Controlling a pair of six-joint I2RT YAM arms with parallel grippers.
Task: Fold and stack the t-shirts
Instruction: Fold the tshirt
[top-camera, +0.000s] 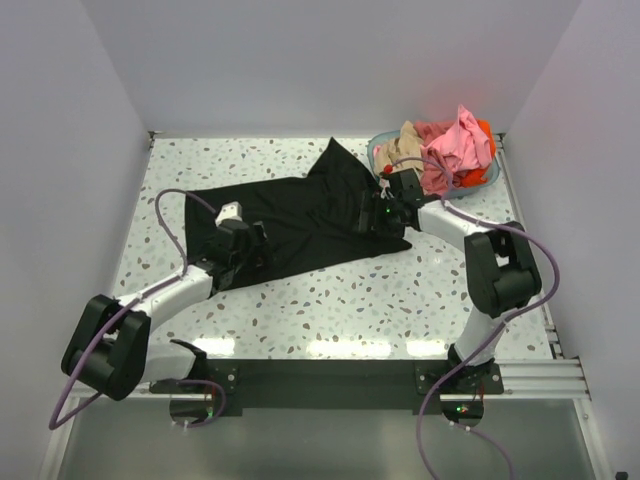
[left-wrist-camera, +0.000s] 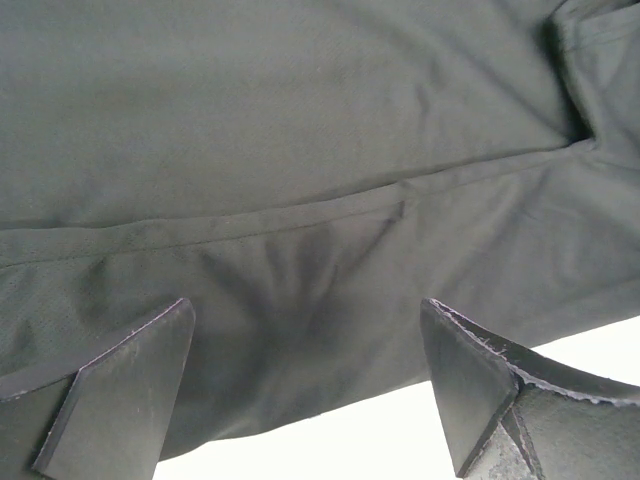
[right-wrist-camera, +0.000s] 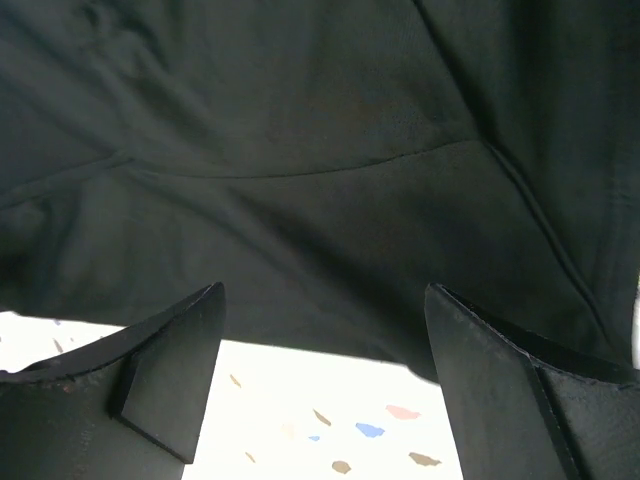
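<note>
The large black t-shirt (top-camera: 300, 215) lies spread across the middle of the table, one corner pointing to the back. My left gripper (top-camera: 243, 252) is open, low over the shirt's near left edge; the wrist view shows a hem seam (left-wrist-camera: 300, 210) ahead and the cloth edge between the fingers (left-wrist-camera: 130, 385). My right gripper (top-camera: 378, 222) is open over the shirt's near right edge; black cloth (right-wrist-camera: 320, 180) fills its view, with bare table between the fingers (right-wrist-camera: 480, 390). Pink (top-camera: 455, 145), tan-beige (top-camera: 405, 140) and orange-red (top-camera: 484, 130) shirts are heaped in the basket.
A teal round basket (top-camera: 480, 180) stands at the back right, right behind my right arm. The speckled table (top-camera: 350, 300) runs to white walls on three sides. A black rail (top-camera: 330, 375) crosses the near edge.
</note>
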